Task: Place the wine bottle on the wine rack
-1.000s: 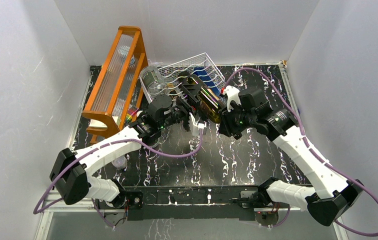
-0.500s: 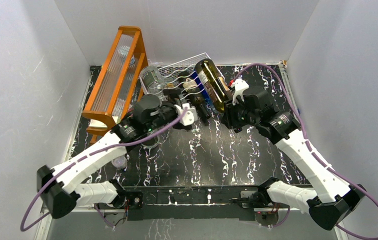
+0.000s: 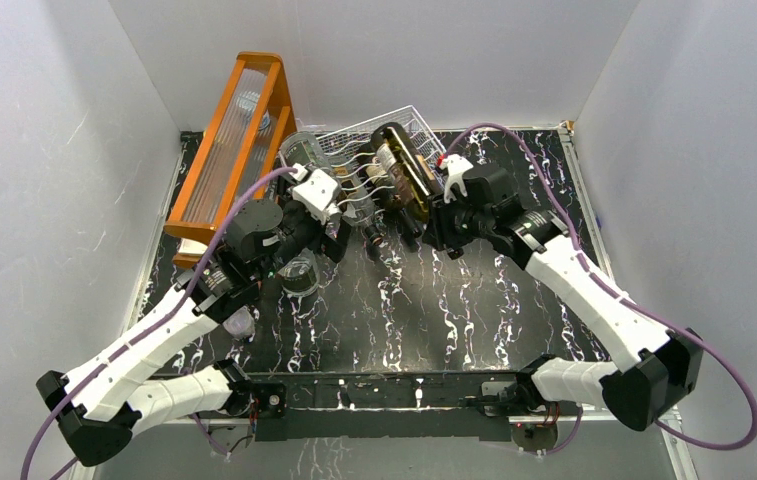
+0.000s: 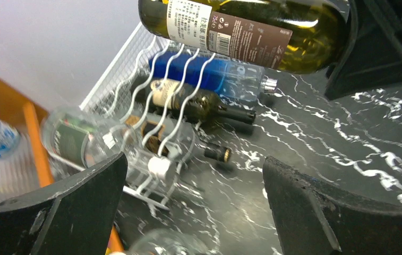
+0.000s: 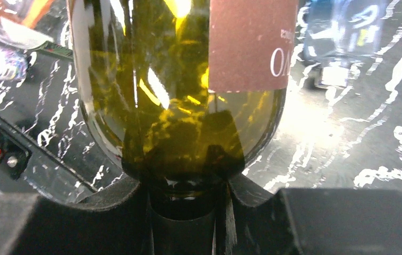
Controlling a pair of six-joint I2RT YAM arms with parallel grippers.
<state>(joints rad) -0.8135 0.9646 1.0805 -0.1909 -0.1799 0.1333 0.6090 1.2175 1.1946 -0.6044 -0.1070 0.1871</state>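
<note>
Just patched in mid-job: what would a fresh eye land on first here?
The green wine bottle, clamped by its neck in the fingers of the right gripper, is over the white wire rack at the back middle, where other bottles lie. Then the tall orange frame at the back left, and the left gripper, wide open, facing the rack's front.

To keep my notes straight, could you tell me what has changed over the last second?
The right gripper carried the bottle back and leftward, over the rack. The left gripper swung left, away from the bottle. Unchanged: right grip on the neck, left jaws open, rack and orange frame in place.
</note>
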